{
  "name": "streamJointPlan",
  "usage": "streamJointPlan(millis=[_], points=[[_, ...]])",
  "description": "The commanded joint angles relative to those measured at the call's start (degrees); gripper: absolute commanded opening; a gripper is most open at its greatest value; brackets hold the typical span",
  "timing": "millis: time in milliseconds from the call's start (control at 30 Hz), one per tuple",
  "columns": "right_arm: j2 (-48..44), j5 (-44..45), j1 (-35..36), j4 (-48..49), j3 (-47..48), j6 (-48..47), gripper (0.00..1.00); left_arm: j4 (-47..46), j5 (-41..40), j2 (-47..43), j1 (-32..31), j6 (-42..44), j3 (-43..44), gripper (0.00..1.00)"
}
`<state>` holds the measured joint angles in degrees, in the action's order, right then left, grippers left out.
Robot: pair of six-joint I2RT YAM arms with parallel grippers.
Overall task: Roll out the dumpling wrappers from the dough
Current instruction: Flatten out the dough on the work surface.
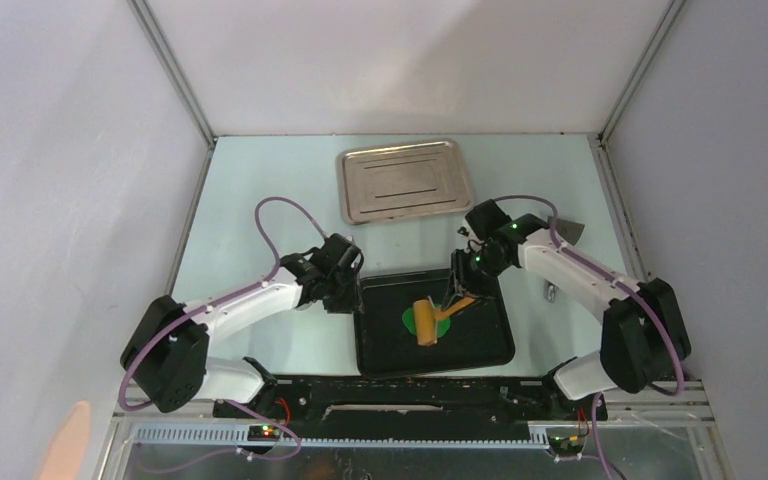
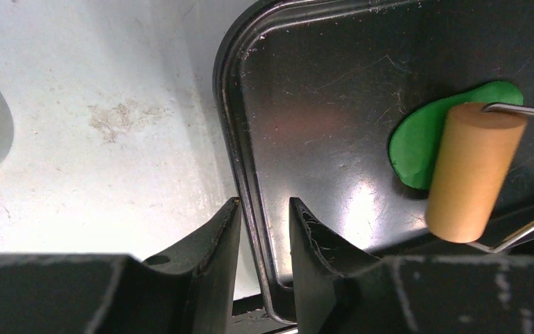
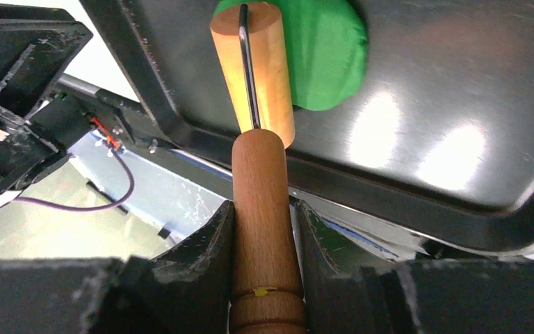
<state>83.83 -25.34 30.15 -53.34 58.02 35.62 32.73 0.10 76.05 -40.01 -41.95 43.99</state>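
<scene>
Right gripper (image 3: 263, 209) clamps the roller (image 3: 272, 76) on the dough (image 3: 327, 56); left gripper (image 2: 265, 205) hovers over the black tray (image 2: 306, 90) rim, silver tray (image 1: 405, 182) beyond.

Wood, putty and gloss
The roller (image 3: 274, 69) was smooth matt wood, the dough (image 3: 327, 49) satiny, the black tray (image 2: 306, 104) glossy and finely scratched

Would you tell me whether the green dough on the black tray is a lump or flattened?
Flattened: the dough lies as a low oval sheet on the black tray, with the wooden roller resting on it.
</scene>
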Motion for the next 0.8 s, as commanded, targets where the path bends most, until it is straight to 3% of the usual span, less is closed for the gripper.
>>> streamJointPlan(millis=[0, 367, 767], points=[[9.3, 13.2, 1.9, 1.4, -4.1, -0.2, 0.0, -0.1, -1.6, -1.2, -0.3, 1.2, 1.1, 0.35], [13.2, 15.2, 2.8, 1.9, -4.2, -0.3, 0.0, 0.2, -1.9, -1.6, -0.3, 1.2, 0.9, 0.35], [6.5, 17.9, -5.3, 0.0, -9.2, -3.3, 0.0, 0.3, -1.9, -1.2, -0.3, 1.4, 1.3, 0.35]])
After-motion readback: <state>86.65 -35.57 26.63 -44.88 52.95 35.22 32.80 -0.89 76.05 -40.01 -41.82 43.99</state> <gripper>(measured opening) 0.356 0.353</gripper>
